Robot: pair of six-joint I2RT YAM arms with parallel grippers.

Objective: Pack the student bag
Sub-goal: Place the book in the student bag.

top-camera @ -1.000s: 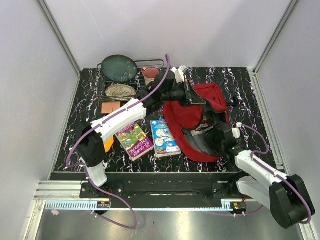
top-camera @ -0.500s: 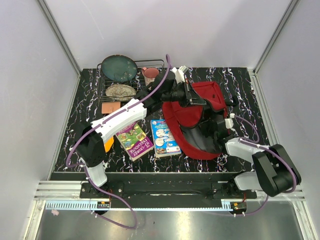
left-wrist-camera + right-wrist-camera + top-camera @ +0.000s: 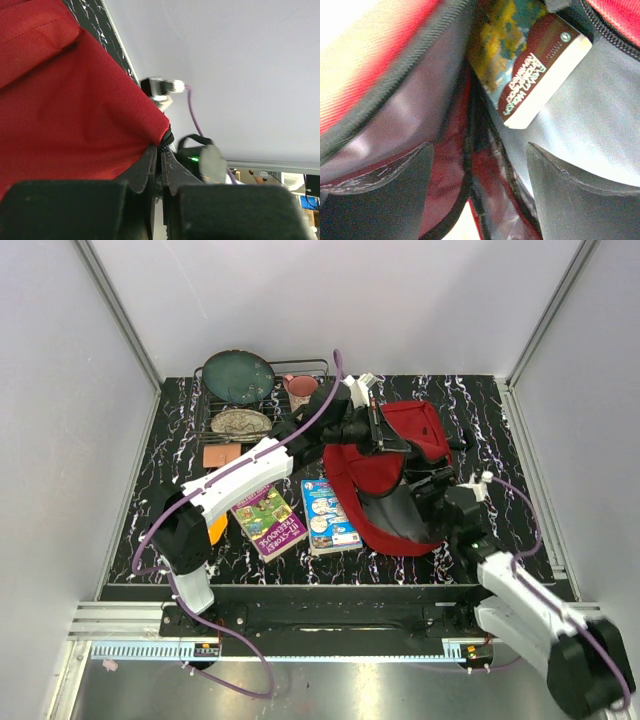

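From the top external view, the student bag (image 3: 385, 470) is seen lying on the bench (image 3: 180, 450), with its grey lining exposed at the near side. The bag's upper rim is pinched by the closed left gripper (image 3: 377, 430) and held lifted. The right gripper (image 3: 430, 488) is placed at the bag's mouth, on its right side. Whether its jaws are parted cannot be read here. Just left of the bag, a blue picture book (image 3: 328, 515) and a purple picture book (image 3: 267, 518) lie flat, not yet packed. Further left and behind the bag, a dish rack (image 3: 262, 400) with plates is seen.

In the left wrist view, the fingers are shown shut on the zip edge of the red fabric. The rest of the bag is cut off by the frame.

In the right wrist view, the jaws are shown wide apart with nothing gripped, inside the bag's mouth. A thick paperback (image 3: 540, 65) lies just ahead of them on the lining, apart from both fingers. Its title is blurred, and how far down it reaches is hidden.

The step is judged to be the release of this paperback. It is done well if the rim is held high and taut. The right gripper should then be drawn straight out along the opening, so that neither lining nor zip is snagged and the paperback is not dragged back.
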